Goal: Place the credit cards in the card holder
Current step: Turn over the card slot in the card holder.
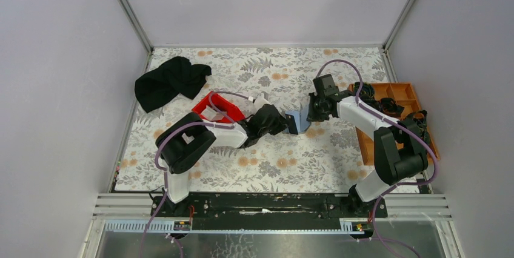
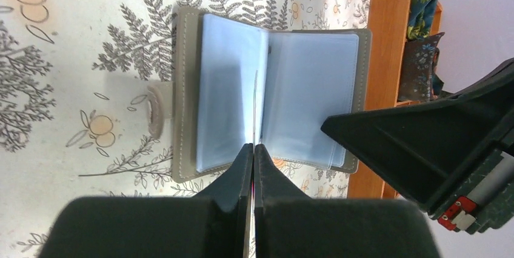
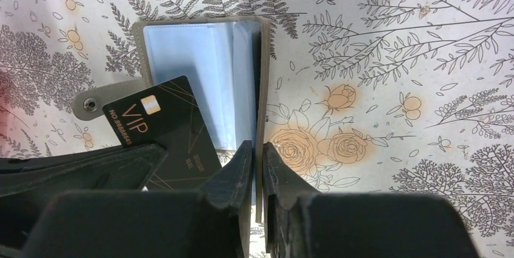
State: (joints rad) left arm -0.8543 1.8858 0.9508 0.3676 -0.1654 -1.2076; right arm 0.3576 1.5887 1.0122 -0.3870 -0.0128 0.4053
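Observation:
The grey card holder [image 1: 297,120] lies open mid-table, its light blue plastic sleeves [image 2: 230,88] showing. My right gripper [image 3: 257,149] is shut on its grey right cover [image 3: 261,76], which stands on edge. My left gripper [image 2: 253,149] is shut on a black VIP credit card [image 3: 163,125], seen edge-on in the left wrist view [image 2: 254,112]. The card's corner lies over the sleeves at the holder's near left edge. The snap tab [image 3: 90,104] sticks out to the left. No other cards are in view.
A red plastic bin [image 1: 217,108] stands just beyond my left forearm, and a black cloth [image 1: 171,81] lies at the far left. An orange compartment tray [image 1: 394,97] sits at the right edge, also in the left wrist view [image 2: 388,40]. The right gripper body [image 2: 424,143] is close beside the holder.

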